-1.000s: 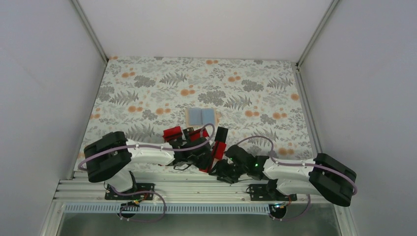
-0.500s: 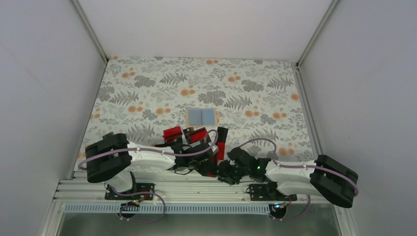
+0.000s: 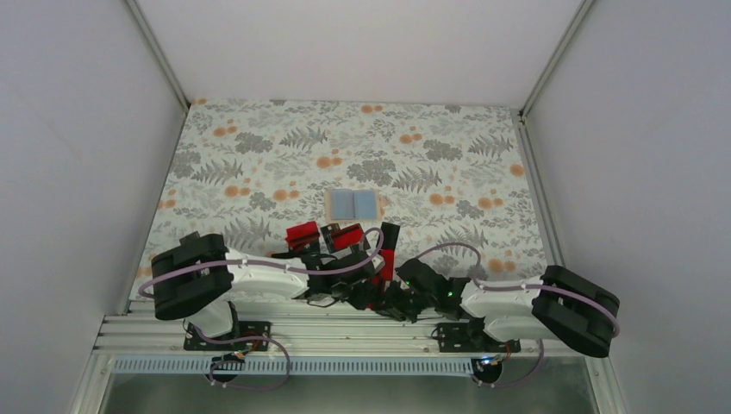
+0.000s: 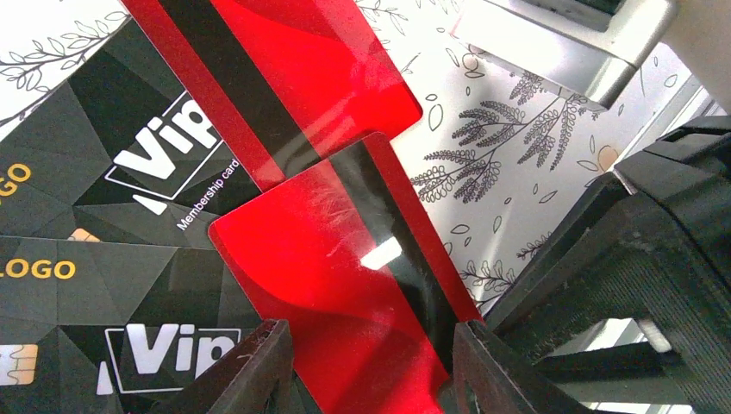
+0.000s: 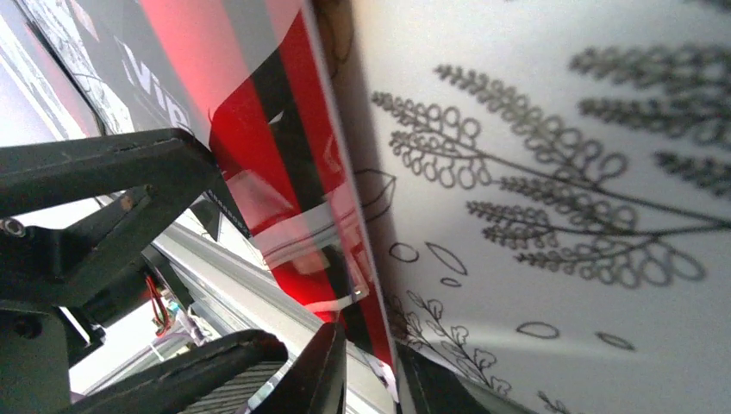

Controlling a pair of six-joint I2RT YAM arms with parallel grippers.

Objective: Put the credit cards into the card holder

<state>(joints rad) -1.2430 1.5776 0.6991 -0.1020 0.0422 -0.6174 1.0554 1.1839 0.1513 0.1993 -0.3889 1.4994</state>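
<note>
The card holder (image 3: pixel 353 204) lies open on the flowered cloth, pale blue inside. Several credit cards lie just in front of it: red ones (image 3: pixel 303 232) (image 3: pixel 347 235) and black "Vip" ones (image 4: pixel 129 155). My left gripper (image 4: pixel 371 366) holds one red credit card (image 4: pixel 345 285) with a black stripe, its fingers (image 4: pixel 259 362) pressing the card's two long edges. The end of that card (image 5: pixel 345 259) sits between the fingers of my right gripper (image 5: pixel 377 366), which stands narrowly open with a gap beside the card. The two grippers (image 3: pixel 360 278) (image 3: pixel 390 297) meet near the table's front edge.
An aluminium rail (image 3: pixel 345 332) runs along the near edge right under the grippers. Another red card (image 4: pixel 284 78) overlaps the black ones below the held card. The right arm's black body (image 4: pixel 638 259) fills the right of the left wrist view. White walls enclose the table.
The right gripper has narrowed its jaws around the red card's end. The left gripper with the card has moved toward the near edge.
</note>
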